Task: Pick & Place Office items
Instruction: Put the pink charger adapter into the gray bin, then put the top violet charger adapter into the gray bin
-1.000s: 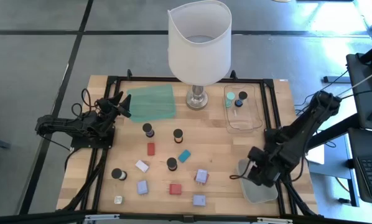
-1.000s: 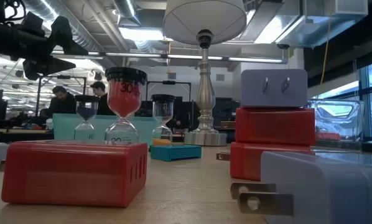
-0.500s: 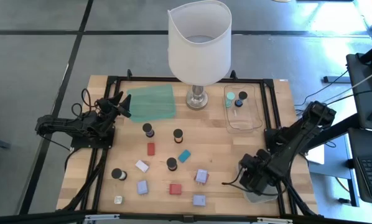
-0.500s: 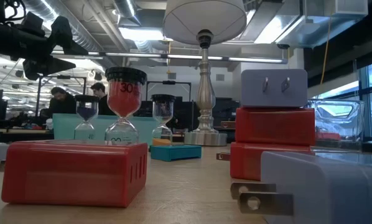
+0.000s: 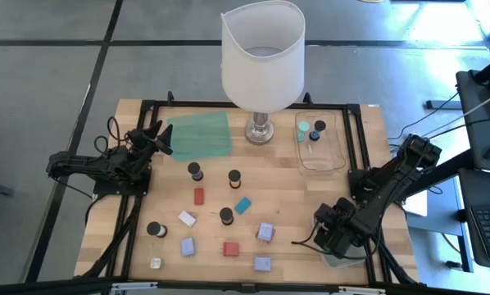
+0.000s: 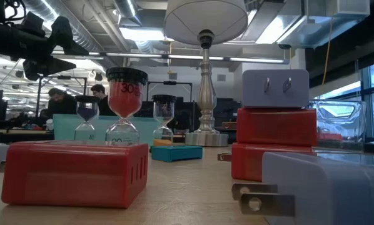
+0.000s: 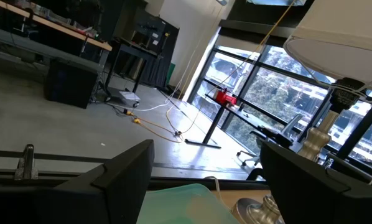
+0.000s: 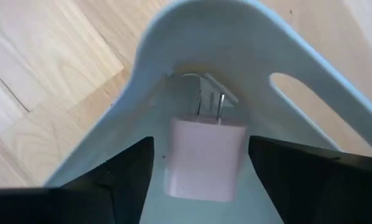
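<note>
Between the right gripper (image 5: 328,235) fingers (image 8: 127,171), looking down on a pale pink plug block (image 8: 204,158), lying flat on the floor of the grey-blue tray (image 8: 192,37) with its prongs pointing away. Standing parted and gripping nothing: showing a sliver of gap on one side, sitting close to the block on the other, perhaps brushing it. Judging it light, rigid and smooth-sided, so probably slipping a little under a weak pinch. Favouring a squeeze across the two broad flat faces, keeping off the thin metal prongs. Hanging low over that tray at the near right corner of the table. Moving outward, spotting more office items waiting mid-table: a red block (image 5: 199,196), a teal block (image 5: 242,205), a dark-capped timer (image 5: 226,215). Finding the left gripper (image 7: 208,149) waiting at the far left, spread wide, carrying nothing, pointing over the green mat (image 5: 200,135).
</note>
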{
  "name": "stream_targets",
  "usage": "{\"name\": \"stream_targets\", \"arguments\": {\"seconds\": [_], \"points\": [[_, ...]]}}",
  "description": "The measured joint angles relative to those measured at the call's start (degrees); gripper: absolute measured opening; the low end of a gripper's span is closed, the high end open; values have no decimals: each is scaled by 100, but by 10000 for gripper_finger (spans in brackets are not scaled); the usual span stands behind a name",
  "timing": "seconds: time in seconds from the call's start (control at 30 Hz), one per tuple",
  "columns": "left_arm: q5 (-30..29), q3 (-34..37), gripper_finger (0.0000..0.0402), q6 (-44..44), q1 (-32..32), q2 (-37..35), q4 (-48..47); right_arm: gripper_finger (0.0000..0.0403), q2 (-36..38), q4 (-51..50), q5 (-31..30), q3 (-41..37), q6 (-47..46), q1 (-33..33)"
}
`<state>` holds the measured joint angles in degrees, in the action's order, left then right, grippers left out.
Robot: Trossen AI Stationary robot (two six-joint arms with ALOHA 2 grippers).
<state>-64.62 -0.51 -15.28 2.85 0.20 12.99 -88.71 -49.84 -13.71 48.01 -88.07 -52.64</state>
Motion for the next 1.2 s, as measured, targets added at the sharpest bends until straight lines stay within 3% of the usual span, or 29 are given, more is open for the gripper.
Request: {"name": "stream_targets", "arguments": {"seconds": [0.13, 0.3, 0.4, 0.57, 0.7, 0.8, 0.9, 1.0, 1.07, 1.2], "points": [[0, 0, 290, 1, 0, -1, 0, 290, 12, 12, 269, 0, -2, 29], [0, 0, 290, 1, 0, 0, 0, 303, 320, -481, 1404, 0, 0, 217], [0, 0, 290, 1, 0, -1, 0, 304, 683, -718, 1429, -2, -5, 225], [0, 0, 290, 1, 0, 0, 0, 304, 1355, -572, 204, -2, -737, 351], [0, 0, 290, -1, 0, 1, 0, 304, 1702, -22, -1774, -2, -1118, 554], [0, 0, 290, 1, 0, -1, 0, 304, 1754, 906, -3463, -2, 115, 719], [0, 0, 290, 0, 0, -1, 0, 304, 1707, 2311, -4263, 0, 2746, 884], [0, 0, 290, 0, 0, 0, 0, 301, 1621, 3565, -3865, 0, 5494, 1043], [0, 0, 290, 1, 0, -1, 0, 296, 1561, 4146, -3523, 0, 6835, 1163], [0, 0, 290, -1, 0, 0, 0, 284, 1527, 4494, -3044, 0, 8305, 1457]]}}
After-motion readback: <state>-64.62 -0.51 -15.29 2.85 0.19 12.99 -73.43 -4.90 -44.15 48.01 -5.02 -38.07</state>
